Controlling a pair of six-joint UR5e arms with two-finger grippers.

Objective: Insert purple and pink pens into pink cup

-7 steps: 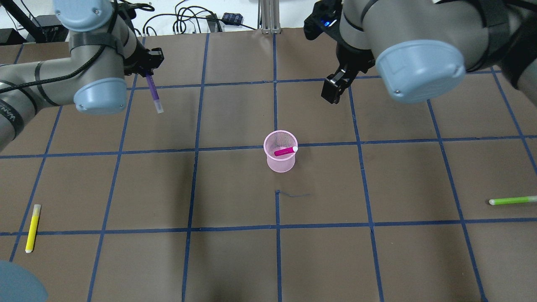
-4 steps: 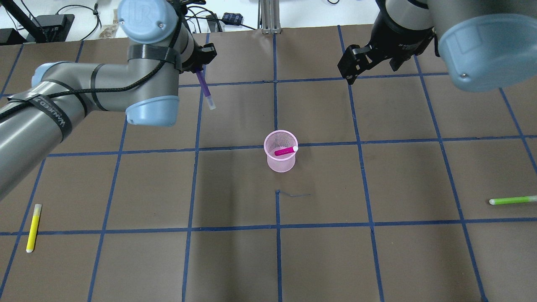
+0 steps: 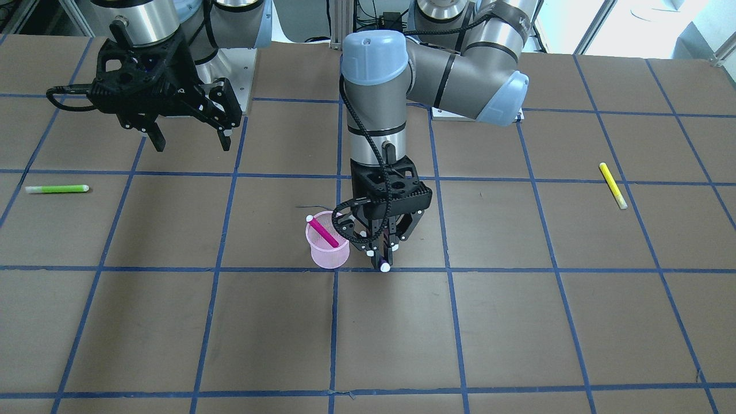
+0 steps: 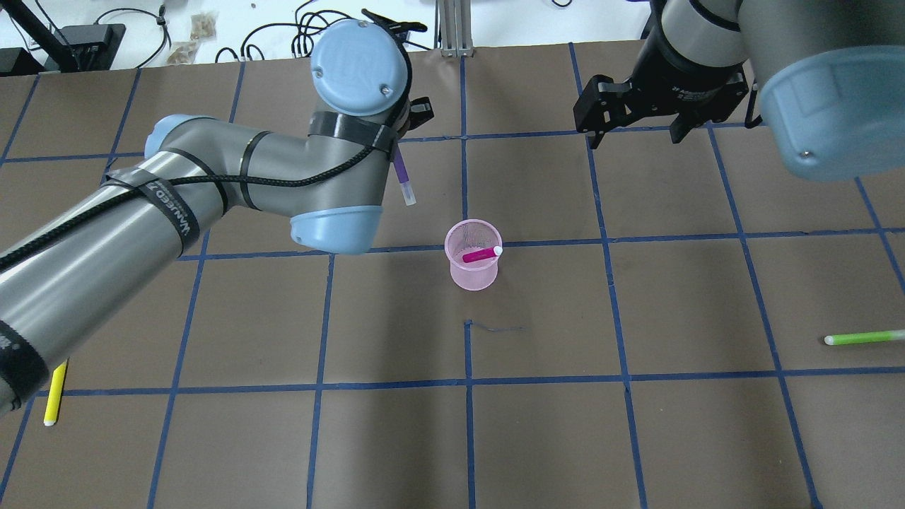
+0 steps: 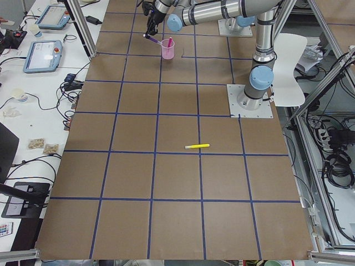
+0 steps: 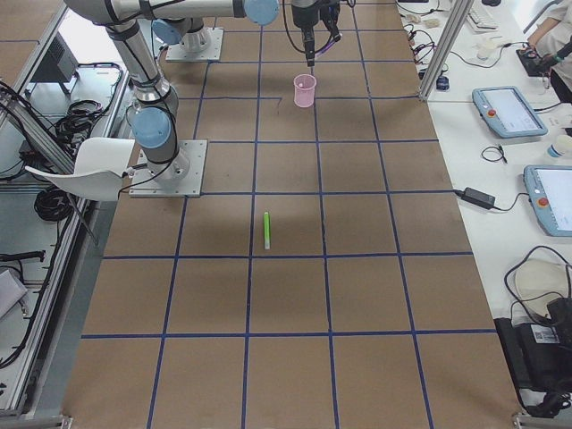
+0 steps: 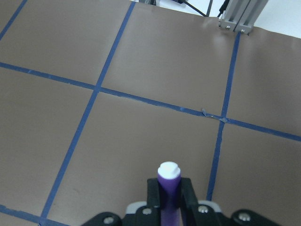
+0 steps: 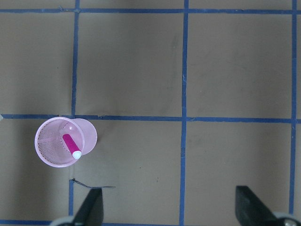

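One pen home: front view, pink pen is leaning inside pink cup.
Left gripper: pinching purple pen, hanging near cup, not yet over it.
Overhead change: purple pen is arriving from far left; insertion likely next.
Right gripper: spread, empty, hanging well apart.

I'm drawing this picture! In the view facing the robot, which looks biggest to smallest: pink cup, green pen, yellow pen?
1. pink cup
2. green pen
3. yellow pen
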